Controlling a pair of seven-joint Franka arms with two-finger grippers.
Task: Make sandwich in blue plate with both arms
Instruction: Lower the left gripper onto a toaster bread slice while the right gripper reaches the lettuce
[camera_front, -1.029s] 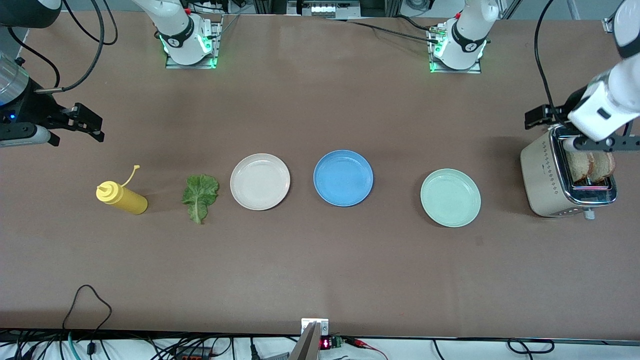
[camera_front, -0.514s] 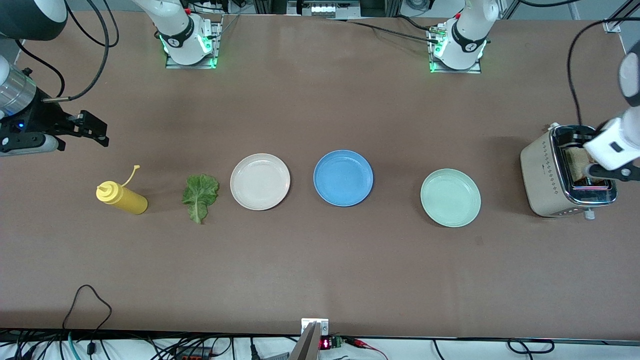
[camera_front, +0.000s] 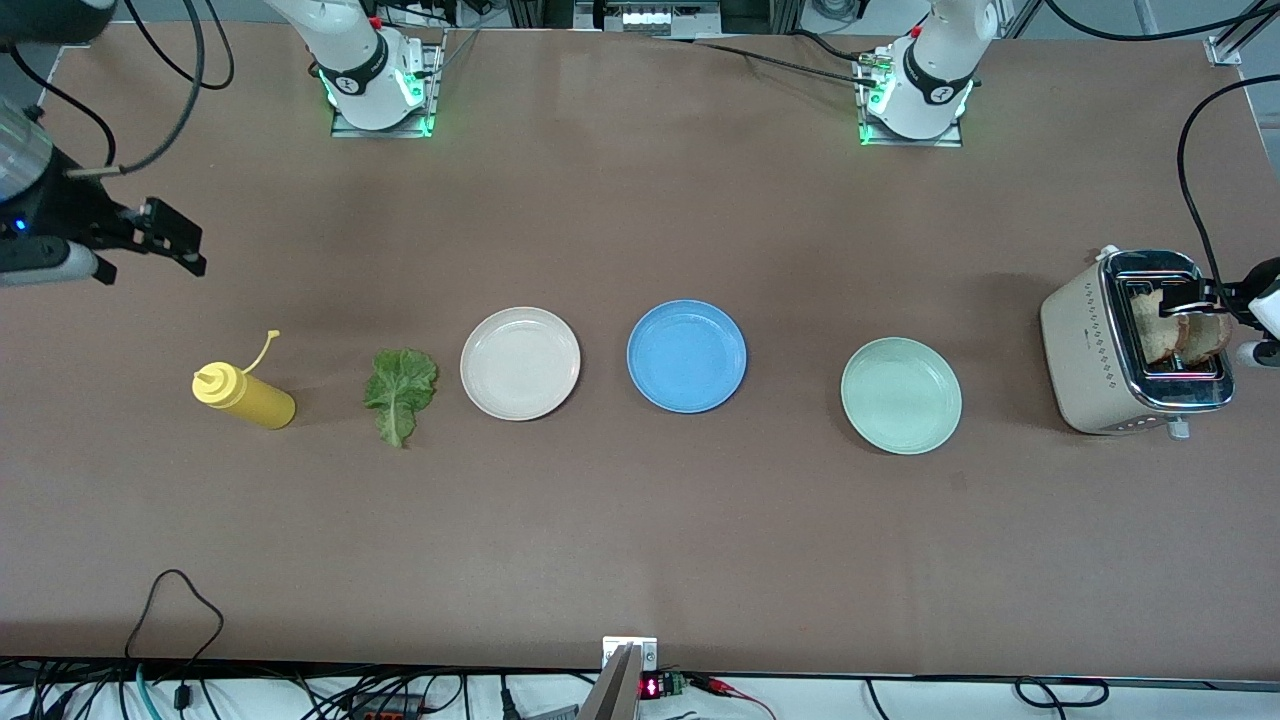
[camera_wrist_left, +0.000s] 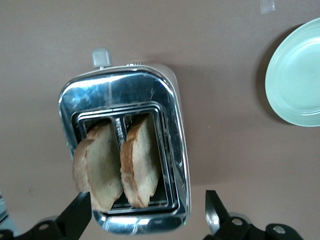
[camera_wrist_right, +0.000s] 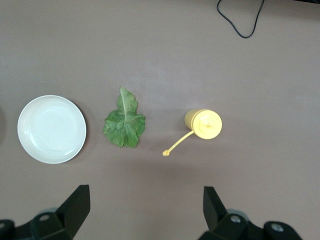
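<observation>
The blue plate (camera_front: 686, 356) lies empty at mid-table. No sandwich is in view. Two toasted bread slices (camera_front: 1180, 335) (camera_wrist_left: 140, 167) stand in the toaster (camera_front: 1090, 350) (camera_wrist_left: 172, 125) at the left arm's end. A green lettuce leaf (camera_front: 400, 393) (camera_wrist_right: 124, 124) lies flat toward the right arm's end. My left gripper (camera_front: 1215, 310) (camera_wrist_left: 147, 200) hangs open over the toaster and touches neither slice. My right gripper (camera_front: 178, 240) (camera_wrist_right: 145, 192) hovers open and empty over bare table near the leaf.
A cream-white plate (camera_front: 520, 362) (camera_wrist_right: 51, 129) sits between the leaf and the blue plate. A mint-green plate (camera_front: 900, 395) (camera_wrist_left: 295, 75) lies between the blue plate and the toaster. A yellow squeeze bottle (camera_front: 245, 395) (camera_wrist_right: 203, 124) stands beside the leaf.
The left arm has swung toward the table's end, uncovering the toaster and both slices. The right gripper has shifted only slightly. Both grippers stayed open.
</observation>
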